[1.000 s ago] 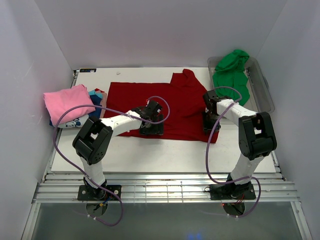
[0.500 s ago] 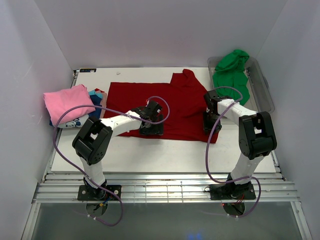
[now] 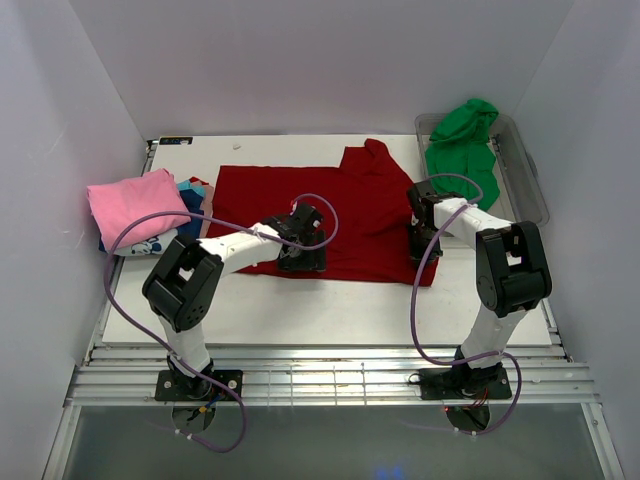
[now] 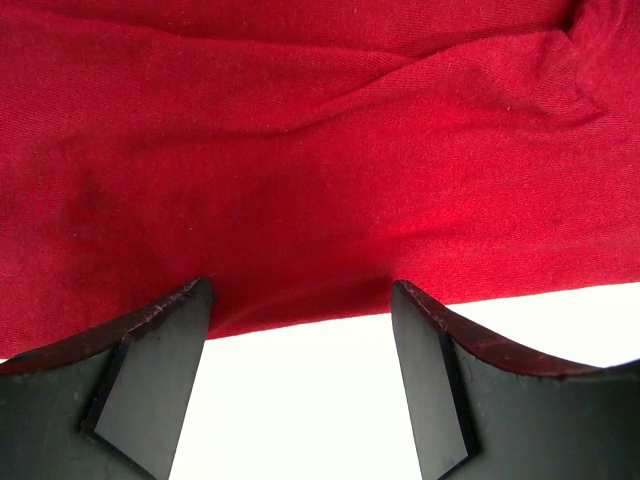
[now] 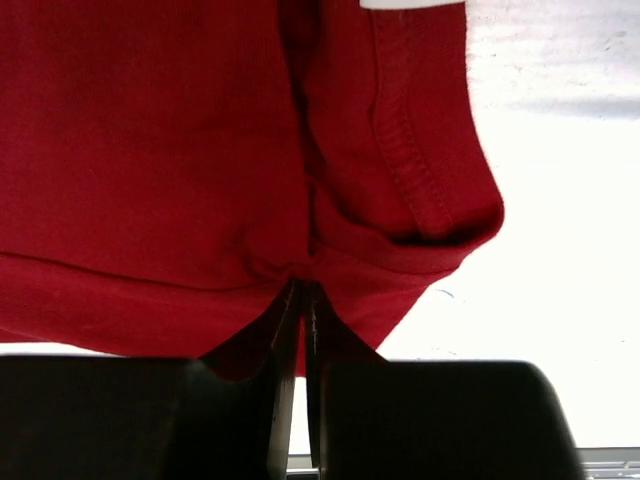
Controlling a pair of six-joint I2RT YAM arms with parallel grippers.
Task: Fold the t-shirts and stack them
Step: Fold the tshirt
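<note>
Pink t-shirt [image 3: 130, 203] lies folded at far left. My left gripper [image 4: 300, 300] has its jaws wide apart, tips at the near hem of the red t-shirt [image 3: 340, 200], which is spread flat in the middle. I'd close on that hem, taking every layer, before any lift. My right gripper [image 5: 303, 292] is pinched tight on the same shirt's near right edge. I'd raise both ends evenly so the fold lands straight. Green t-shirt [image 3: 460, 140] waits in the tub [image 3: 535, 195] at right.

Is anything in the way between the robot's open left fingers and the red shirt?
No, nothing visible. The left gripper has its fingers open right at the red t-shirt's near edge, over the white table.
</note>
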